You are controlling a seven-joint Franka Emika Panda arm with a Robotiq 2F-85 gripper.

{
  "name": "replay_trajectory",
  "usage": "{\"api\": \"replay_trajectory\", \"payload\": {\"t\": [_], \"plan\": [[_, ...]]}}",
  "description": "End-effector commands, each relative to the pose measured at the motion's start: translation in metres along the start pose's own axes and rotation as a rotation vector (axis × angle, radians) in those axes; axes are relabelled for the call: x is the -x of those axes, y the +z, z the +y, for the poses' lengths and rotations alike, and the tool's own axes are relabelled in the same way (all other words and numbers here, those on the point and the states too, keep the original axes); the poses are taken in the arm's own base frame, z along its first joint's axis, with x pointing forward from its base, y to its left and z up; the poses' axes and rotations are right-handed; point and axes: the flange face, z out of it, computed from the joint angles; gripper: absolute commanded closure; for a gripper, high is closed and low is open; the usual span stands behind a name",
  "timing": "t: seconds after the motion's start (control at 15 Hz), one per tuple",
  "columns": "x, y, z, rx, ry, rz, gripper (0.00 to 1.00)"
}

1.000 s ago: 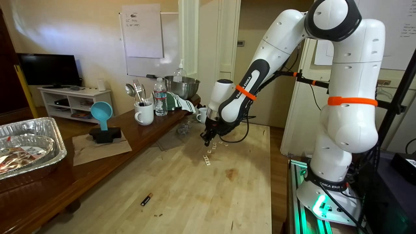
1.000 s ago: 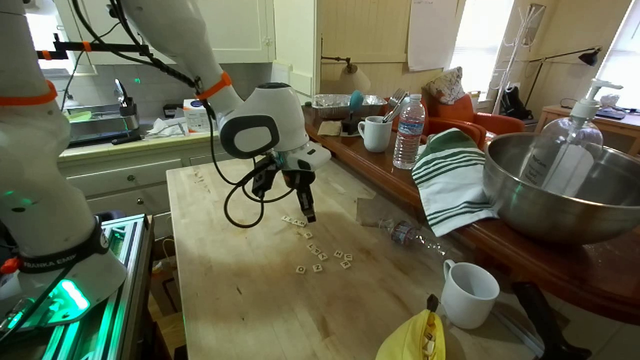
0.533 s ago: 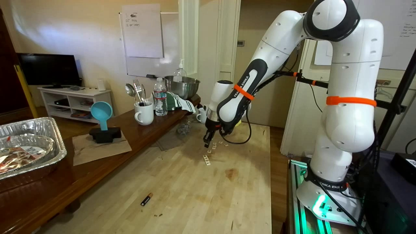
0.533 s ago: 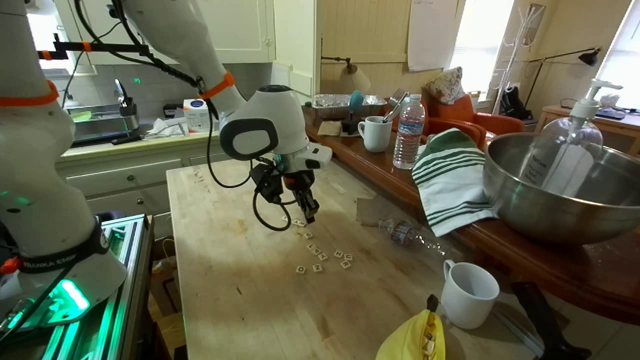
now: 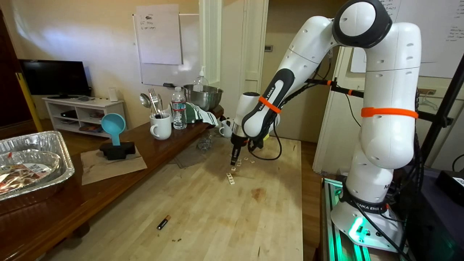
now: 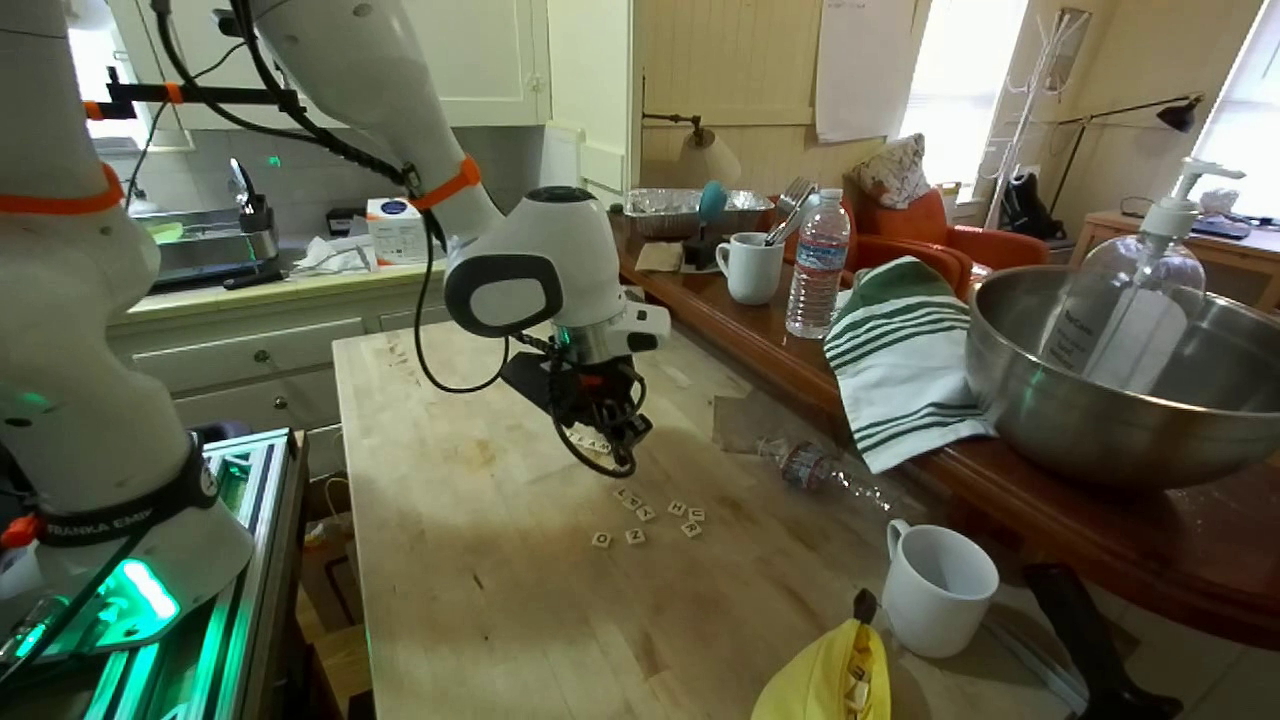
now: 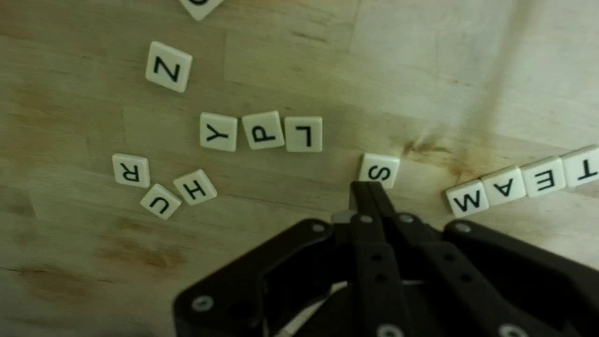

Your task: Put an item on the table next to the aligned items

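1. The table (image 5: pixel 221 217) is a blond wooden top with visible grain and some brown stains, set between the robot's base (image 5: pixel 377 224) and a darker raised counter (image 5: pixel 69 206). Its flat face should let small tiles slide readily.

2. The likely item, the S tile (image 7: pixel 378 167), lies flat and face up on the table: cream, black-lettered, part of its lower edge hidden by the gripper in the wrist view. It sits alone, near the M but apart from it, apparently meant to finish a word.

3. The row of 4 tiles (image 7: pixel 529 180), T, E, A and M, looks like the aligned items, laid edge to edge. An S beyond the M would spell TEAMS, 5 letters, so I judge that gap remains to be closed.

4. The gripper (image 7: pixel 369 187) is closed, fingertips together with nothing seen between them. Whether they touch the S tile, I cannot tell. Closed fingers suggest nudging, not pinching; the push would need to come from the L side, and a slanted push could twist the tile.

5. Farther out, the Y, P and L tiles (image 7: pixel 263 130) form a loose line of 3; the R, U and H tiles (image 7: pixel 160 199) cluster nearby. All 6 look like spares.

6. A yellow pouch (image 6: pixel 815 680) gapes open, perhaps for storing tiles.
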Motion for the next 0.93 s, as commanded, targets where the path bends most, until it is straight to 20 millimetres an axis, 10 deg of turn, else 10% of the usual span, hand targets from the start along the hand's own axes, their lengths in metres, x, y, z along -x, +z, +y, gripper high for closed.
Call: {"api": "replay_trajectory", "payload": {"t": [0.0,0.87], "plan": [[0.001,0.012,0.002,-0.015,-0.069,-0.003,1.0],[0.002,0.024,-0.001,-0.007,0.022,0.005,1.0]]}}
